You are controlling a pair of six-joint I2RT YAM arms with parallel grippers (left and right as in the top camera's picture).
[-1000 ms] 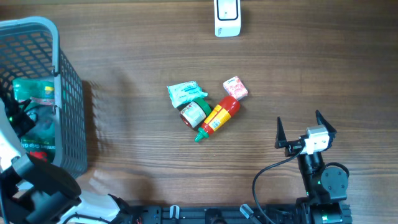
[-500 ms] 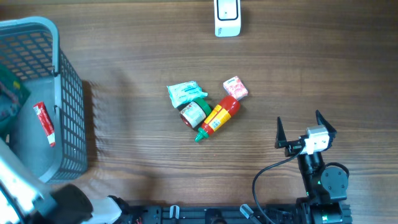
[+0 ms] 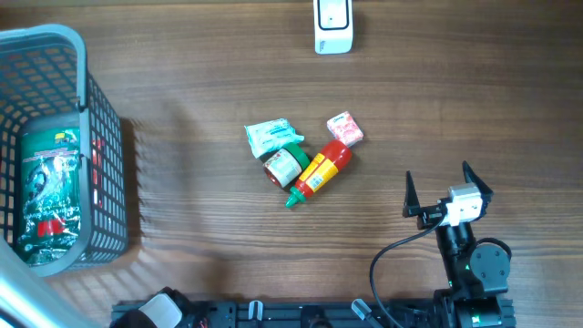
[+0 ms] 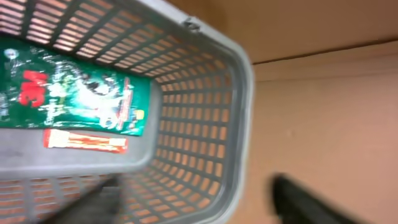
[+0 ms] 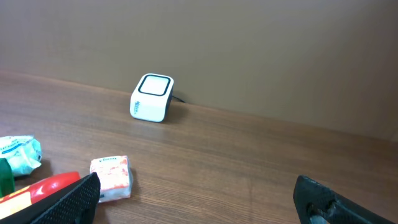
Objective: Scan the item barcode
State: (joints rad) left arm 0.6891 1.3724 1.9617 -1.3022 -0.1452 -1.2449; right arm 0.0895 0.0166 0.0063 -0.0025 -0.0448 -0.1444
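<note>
We record green packet [image 3: 50,196] in grey basket [image 3: 105,155] at nine o'clock, left gripper [image 4: 199,202] spread empty over it, right gripper [image 3: 438,178] spread empty at four o'clock.

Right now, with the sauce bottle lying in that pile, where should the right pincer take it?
Probably grip the sauce bottle across its red body beyond the yellow label, coming straight down, jaws square to its slanted length. It lies flat; the jar crowds its cap half, while the red end has bare table on one side and the pink packet close on the other.
</note>
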